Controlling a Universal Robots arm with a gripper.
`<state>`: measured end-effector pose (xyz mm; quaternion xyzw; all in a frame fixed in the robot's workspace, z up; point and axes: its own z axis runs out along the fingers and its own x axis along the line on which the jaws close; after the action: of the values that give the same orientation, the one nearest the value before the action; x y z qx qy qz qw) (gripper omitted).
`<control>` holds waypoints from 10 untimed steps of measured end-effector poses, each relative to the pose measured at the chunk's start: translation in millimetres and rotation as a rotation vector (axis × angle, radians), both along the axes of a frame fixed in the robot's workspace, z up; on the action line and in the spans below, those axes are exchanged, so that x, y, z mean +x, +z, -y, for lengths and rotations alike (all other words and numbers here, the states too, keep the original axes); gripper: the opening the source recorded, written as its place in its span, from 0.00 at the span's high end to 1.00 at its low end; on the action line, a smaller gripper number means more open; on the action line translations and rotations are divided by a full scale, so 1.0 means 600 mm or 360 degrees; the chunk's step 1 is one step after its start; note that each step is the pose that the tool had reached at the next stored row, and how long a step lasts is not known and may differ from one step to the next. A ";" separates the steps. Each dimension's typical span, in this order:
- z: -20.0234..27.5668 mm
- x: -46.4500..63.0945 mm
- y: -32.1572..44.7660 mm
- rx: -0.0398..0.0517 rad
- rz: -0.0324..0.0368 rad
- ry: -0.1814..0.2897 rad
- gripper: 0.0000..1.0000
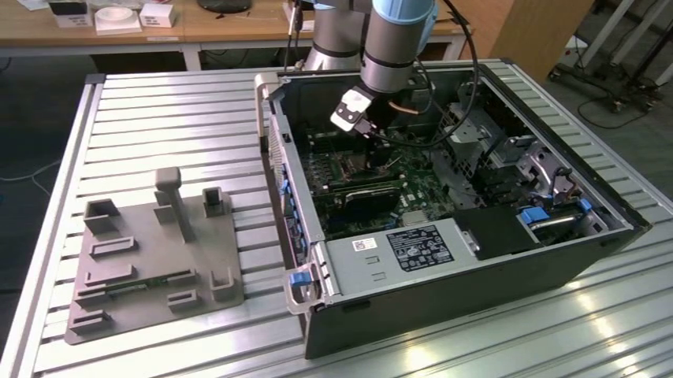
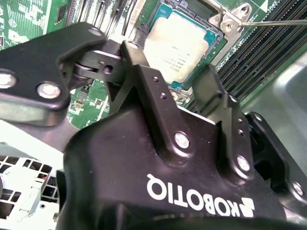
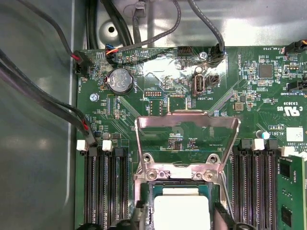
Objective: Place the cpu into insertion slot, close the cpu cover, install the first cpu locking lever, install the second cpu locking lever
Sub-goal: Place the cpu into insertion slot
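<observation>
Cpu (image 2: 180,45) lay seated in the insertion slot (image 3: 149,201), with the cpu cover (image 3: 187,139) standing open. Your hand (image 2: 170,72) hovered just above it, spread and holding nothing. To close well, I judge you had to press the cover frame, not the chip.

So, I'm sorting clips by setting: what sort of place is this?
Probably a robotics lab or test workshop: an open computer case lies on a slatted metal table under a robot arm, with a grey fixture plate beside it and wooden desks behind.
</observation>
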<state>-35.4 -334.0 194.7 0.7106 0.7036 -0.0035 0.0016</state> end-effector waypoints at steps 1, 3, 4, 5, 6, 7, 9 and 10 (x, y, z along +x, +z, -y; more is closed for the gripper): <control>0.0000 0.000 0.000 0.0000 0.0000 0.0000 0.35; 0.0000 0.000 0.000 0.0000 0.0000 0.0000 0.35; 0.0000 -0.001 0.000 0.0000 0.0000 0.0000 0.35; 0.0000 -0.002 0.000 0.0000 0.0000 0.0000 0.35; 0.0000 -0.004 0.000 0.0000 0.0000 0.0000 0.35; 0.0000 -0.007 0.000 0.0000 0.0000 0.0000 0.35; -0.0001 -0.011 0.000 0.0000 0.0000 0.0000 0.35; -0.0001 -0.012 0.000 0.0000 0.0000 0.0000 0.35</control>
<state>-42.7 -334.0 194.5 0.7106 0.7036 -0.0035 0.0016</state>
